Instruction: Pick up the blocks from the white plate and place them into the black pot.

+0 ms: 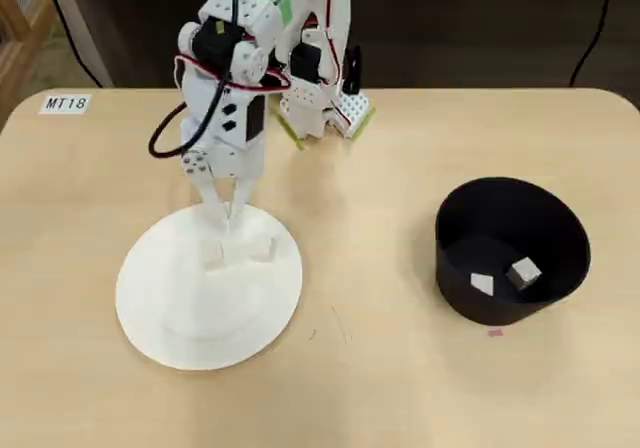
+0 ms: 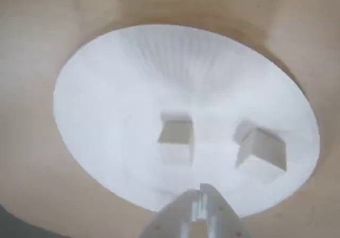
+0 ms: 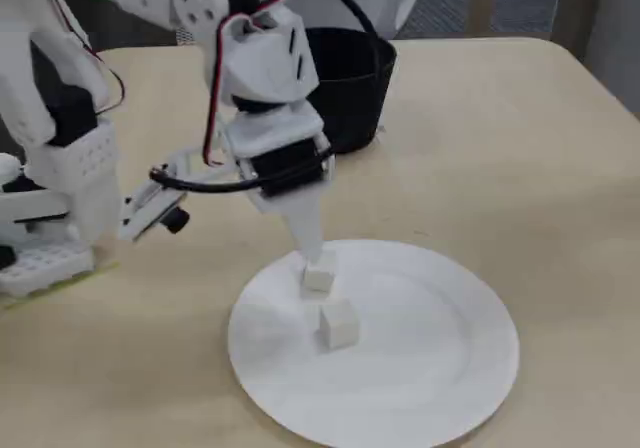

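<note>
**A:** Pale wood tabletop (image 1: 400, 388), dark floor behind it, a small label (image 1: 66, 103) at the far left corner. Where do things stand?

**B:** Two blocks lie in the pot (image 1: 455, 258) at the right of the overhead view: one block (image 1: 482, 284) and a second (image 1: 524, 273) just beside it. Two more sit on the plate (image 1: 160, 328) at the left, near its far edge: a left block (image 1: 213, 256) and a right block (image 1: 262, 250), close but apart.

**A:** So roughly half done. And the arm?

**B:** The gripper (image 1: 228, 211) hangs over the plate's far rim. In the wrist view its fingers (image 2: 186, 217) look pressed together, tips meeting, with nothing between them. In the fixed view the tip (image 3: 310, 248) sits just above the farther block (image 3: 318, 277); I cannot tell whether it touches.

**A:** Then the step in hand?

**B:** Approaching for the third pick, I judge. The fingers must spread first, then drop so they straddle one block without nudging its neighbour, close, lift, and carry it right to the pot.
</note>
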{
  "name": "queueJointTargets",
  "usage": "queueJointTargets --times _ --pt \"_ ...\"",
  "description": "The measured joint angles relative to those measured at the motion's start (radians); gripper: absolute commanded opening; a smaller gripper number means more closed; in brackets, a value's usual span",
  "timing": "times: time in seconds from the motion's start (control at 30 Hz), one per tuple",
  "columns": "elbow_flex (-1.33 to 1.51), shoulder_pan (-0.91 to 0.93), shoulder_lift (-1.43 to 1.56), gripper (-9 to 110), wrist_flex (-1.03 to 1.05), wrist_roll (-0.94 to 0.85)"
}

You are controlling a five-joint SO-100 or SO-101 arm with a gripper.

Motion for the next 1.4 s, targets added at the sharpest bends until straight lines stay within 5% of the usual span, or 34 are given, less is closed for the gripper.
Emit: queueJointTargets --times 0.3,1.2,1.4 --pt "-0.164 0.021 -0.195 27 0.150 -0.138" --pt "-0.241 -0.048 -0.393 28 0.118 -0.273" --pt "-0.245 -0.026 -0.423 13 0.067 -0.278"
